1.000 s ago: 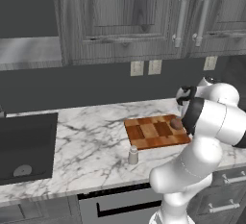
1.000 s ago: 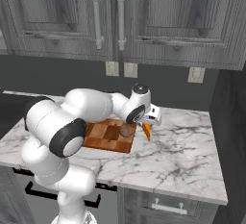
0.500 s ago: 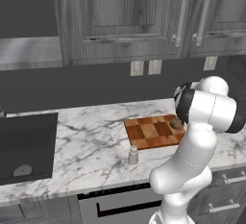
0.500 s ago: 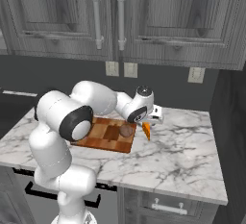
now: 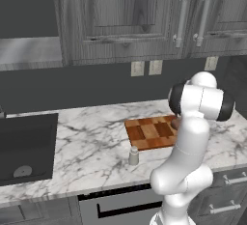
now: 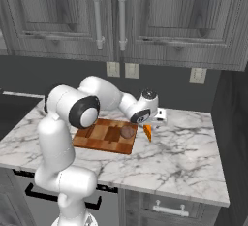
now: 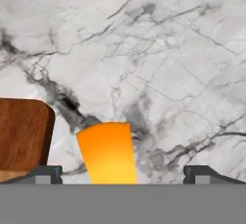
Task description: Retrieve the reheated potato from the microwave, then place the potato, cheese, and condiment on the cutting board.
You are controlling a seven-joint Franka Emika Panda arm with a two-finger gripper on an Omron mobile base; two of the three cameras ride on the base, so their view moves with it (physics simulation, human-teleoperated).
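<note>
The checkered wooden cutting board (image 6: 99, 135) lies on the marble counter, and the brown potato (image 6: 127, 132) rests on its right end. Just off that end, an orange cheese wedge (image 6: 147, 133) lies on the marble. My gripper (image 6: 154, 122) hangs open right above the cheese. In the hand view the cheese (image 7: 107, 153) sits between my two spread fingertips (image 7: 45, 173), with the board's corner (image 7: 21, 134) to the left. The small pale condiment shaker (image 5: 133, 155) stands on the counter in front of the board (image 5: 149, 132). The microwave is out of view.
A black sink (image 5: 24, 147) is set into the counter at the far left. Wall outlets (image 6: 119, 70) and dark wood cabinets (image 6: 160, 16) run behind the counter. Bare marble (image 6: 189, 142) stretches to the right of the cheese.
The arm's elbow and upper links have swung upright and closer to the board. The hand has stayed over the cheese with its jaws still open.
</note>
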